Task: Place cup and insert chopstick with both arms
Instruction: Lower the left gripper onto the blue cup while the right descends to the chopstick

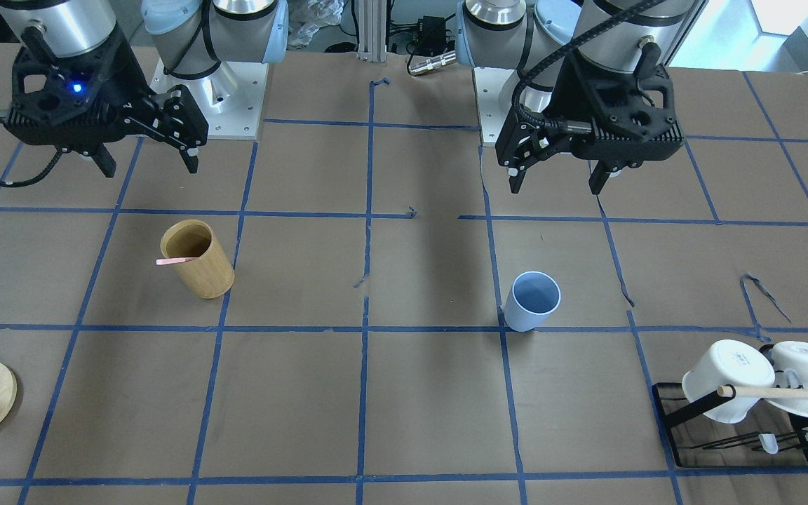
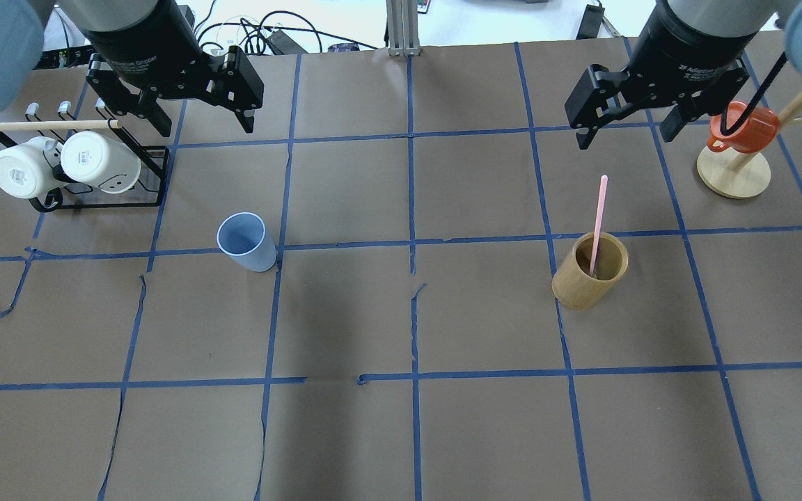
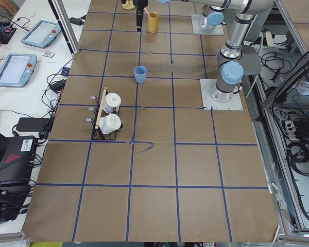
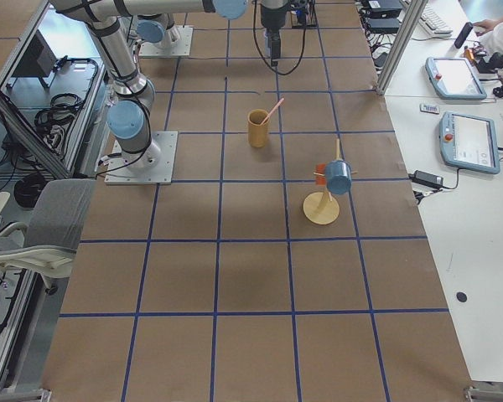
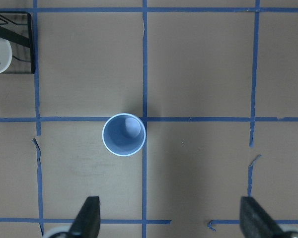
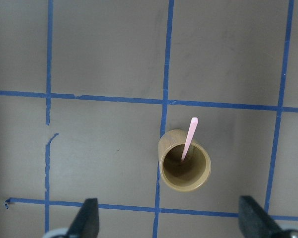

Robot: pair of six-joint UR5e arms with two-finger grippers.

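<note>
The light blue cup stands upright and empty on the table's left half; it also shows in the front view and in the left wrist view. One pink chopstick leans inside the tan bamboo cylinder on the right half; both show in the right wrist view, the chopstick and the cylinder. My left gripper hangs open and empty above and behind the cup. My right gripper hangs open and empty above and behind the cylinder.
A black rack with two white mugs and a wooden rod stands at the far left. An orange mug hangs on a wooden stand at the far right. Blue tape lines grid the brown table.
</note>
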